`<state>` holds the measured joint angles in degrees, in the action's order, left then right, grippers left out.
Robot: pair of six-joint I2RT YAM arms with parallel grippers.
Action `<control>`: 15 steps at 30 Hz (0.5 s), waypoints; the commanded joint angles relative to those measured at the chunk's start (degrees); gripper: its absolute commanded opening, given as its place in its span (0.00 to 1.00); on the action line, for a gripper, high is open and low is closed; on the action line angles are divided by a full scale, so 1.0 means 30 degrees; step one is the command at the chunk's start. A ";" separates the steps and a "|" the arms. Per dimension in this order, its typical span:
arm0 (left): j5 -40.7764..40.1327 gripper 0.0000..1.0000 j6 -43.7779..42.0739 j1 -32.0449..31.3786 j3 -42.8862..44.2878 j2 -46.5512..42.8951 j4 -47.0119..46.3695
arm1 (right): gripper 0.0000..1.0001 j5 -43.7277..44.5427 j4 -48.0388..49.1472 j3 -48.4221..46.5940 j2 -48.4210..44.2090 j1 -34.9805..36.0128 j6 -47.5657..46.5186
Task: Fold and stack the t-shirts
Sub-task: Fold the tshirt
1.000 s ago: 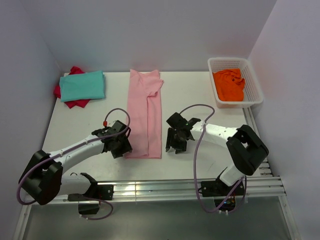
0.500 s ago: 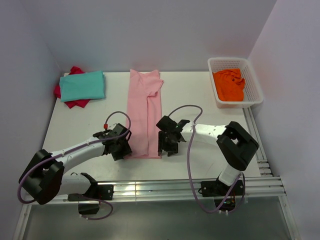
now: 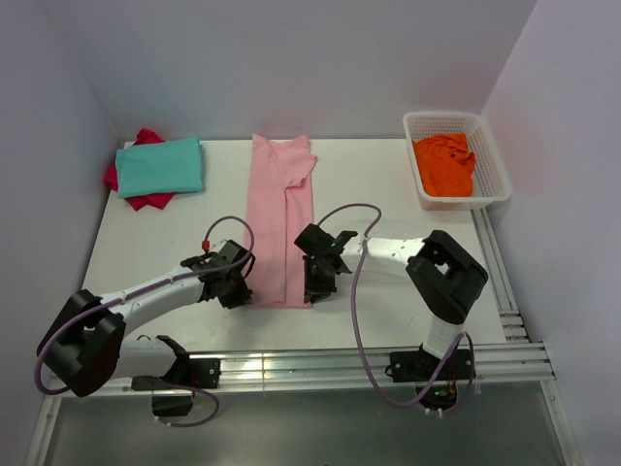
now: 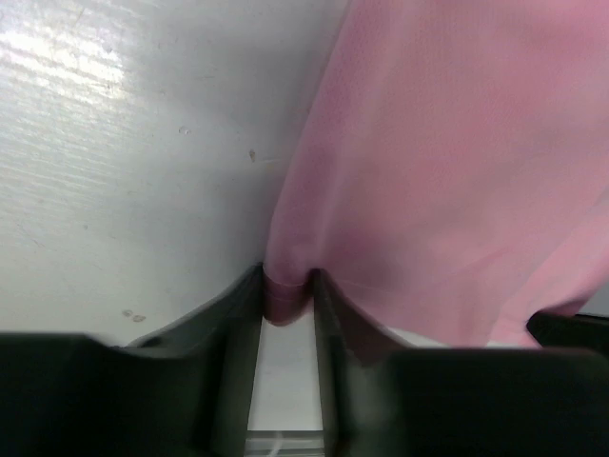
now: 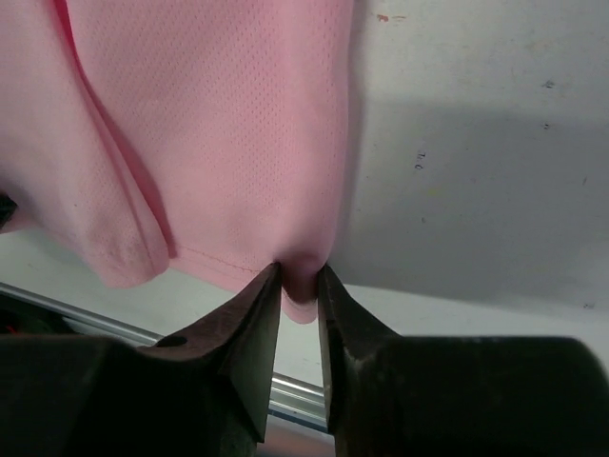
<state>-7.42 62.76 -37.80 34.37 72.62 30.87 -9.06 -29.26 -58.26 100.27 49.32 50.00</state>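
A light pink t-shirt (image 3: 283, 218) lies on the table as a long strip, sleeves folded in, hem toward me. My left gripper (image 3: 243, 291) is shut on the hem's near left corner (image 4: 285, 295), cloth pinched between its fingers. On the near right corner (image 5: 303, 286) my right gripper (image 3: 312, 289) is shut the same way. A folded teal t-shirt (image 3: 161, 165) rests on a red t-shirt (image 3: 146, 199) at the far left. An orange t-shirt (image 3: 444, 163) lies crumpled in the basket.
The white mesh basket (image 3: 492, 160) stands at the far right corner. A metal rail (image 3: 320, 364) runs along the near table edge by the arm bases. Walls close in the table at the back and both sides.
The right gripper moved left onto the pink shirt's near right corner and closed on it. The left gripper, at the near left corner, closed on the cloth.
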 commanded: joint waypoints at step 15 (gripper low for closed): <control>0.0656 0.00 0.0084 -0.0611 0.2252 -0.1530 0.2626 | 0.00 0.1262 -0.3983 -0.0297 -0.2363 0.0142 -0.1959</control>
<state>-6.15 62.78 -38.87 37.04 70.54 34.96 -7.29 -34.26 -58.28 98.02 49.36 46.22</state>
